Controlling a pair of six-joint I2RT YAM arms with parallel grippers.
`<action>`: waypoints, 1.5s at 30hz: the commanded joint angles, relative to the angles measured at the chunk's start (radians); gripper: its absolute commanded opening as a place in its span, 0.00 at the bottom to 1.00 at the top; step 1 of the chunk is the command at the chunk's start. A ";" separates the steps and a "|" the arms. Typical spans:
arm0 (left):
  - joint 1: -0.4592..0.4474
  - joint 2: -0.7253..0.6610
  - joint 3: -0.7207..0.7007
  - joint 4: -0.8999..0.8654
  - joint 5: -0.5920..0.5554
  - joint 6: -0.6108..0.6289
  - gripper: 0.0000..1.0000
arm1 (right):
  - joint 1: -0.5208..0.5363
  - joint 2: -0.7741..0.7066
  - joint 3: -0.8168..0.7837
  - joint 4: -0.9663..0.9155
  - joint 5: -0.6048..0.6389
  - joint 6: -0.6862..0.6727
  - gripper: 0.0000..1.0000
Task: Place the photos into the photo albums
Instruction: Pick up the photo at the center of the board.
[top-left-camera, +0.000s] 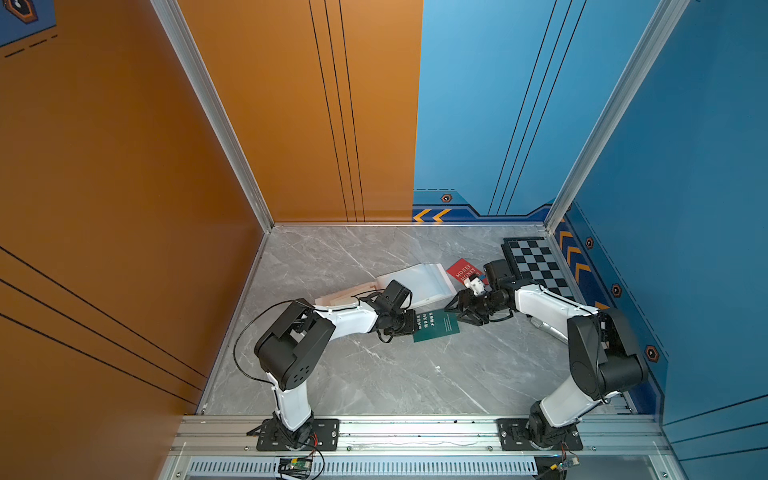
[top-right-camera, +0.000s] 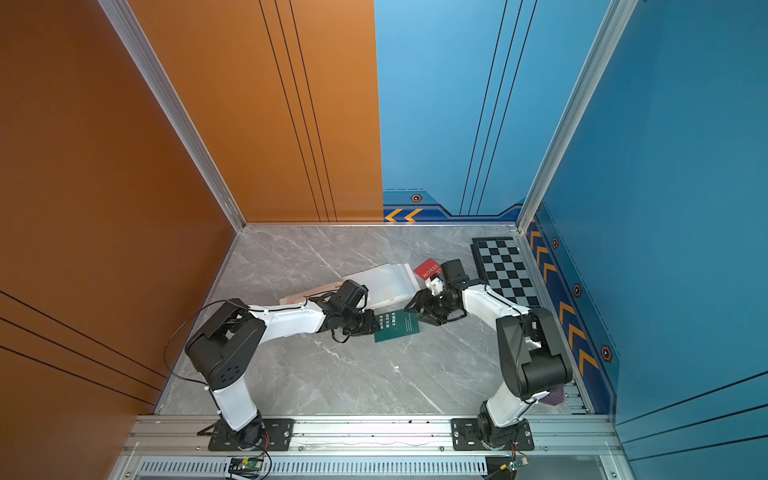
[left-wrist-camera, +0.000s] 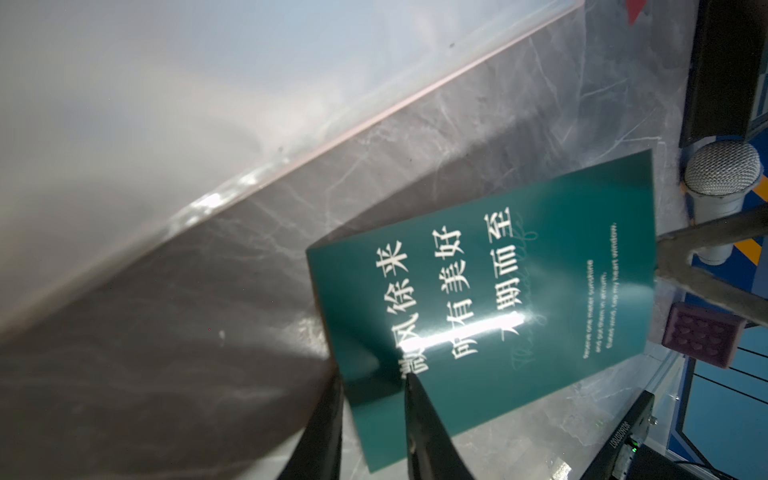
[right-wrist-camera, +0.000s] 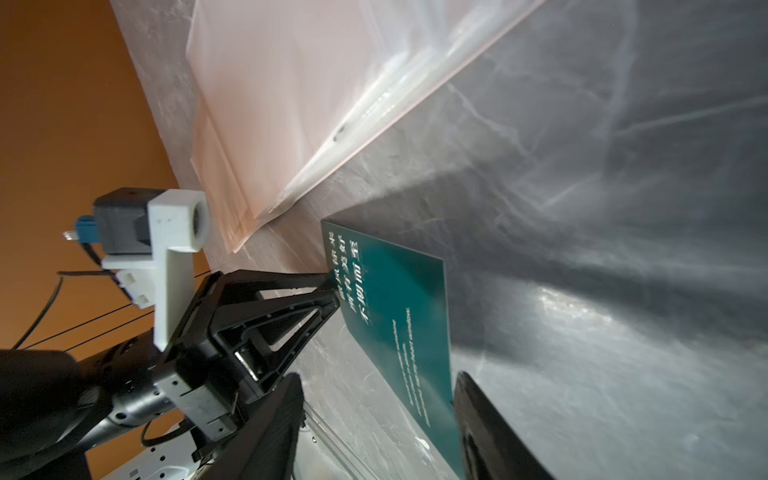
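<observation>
Pinching one short edge of the dark green card (top-left-camera: 436, 326), the left hand (right-wrist-camera: 333, 291) holds it tilted above the table (top-left-camera: 374, 374). The right hand (right-wrist-camera: 376, 378) waits open at the card's far end, gripping nothing. The album (top-left-camera: 419, 282) lies open just behind. Insertion has not begun; next, the right hand needs to close on the card's free end.

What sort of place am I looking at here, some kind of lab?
Most likely a robot test booth: a left arm and right arm bolted to an aluminium rail, a grey marble-look tabletop boxed in by an orange panel and a blue panel, and a checkerboard in one corner.
</observation>
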 joint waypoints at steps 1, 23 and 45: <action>-0.012 0.063 -0.006 -0.064 -0.008 0.017 0.27 | 0.014 -0.015 0.018 0.031 -0.125 0.018 0.59; -0.026 0.038 0.021 -0.112 -0.070 0.034 0.27 | 0.001 -0.040 0.013 -0.015 -0.062 -0.025 0.20; 0.041 -0.182 -0.002 -0.195 -0.249 0.121 0.27 | -0.008 -0.020 0.235 -0.177 -0.096 -0.103 0.00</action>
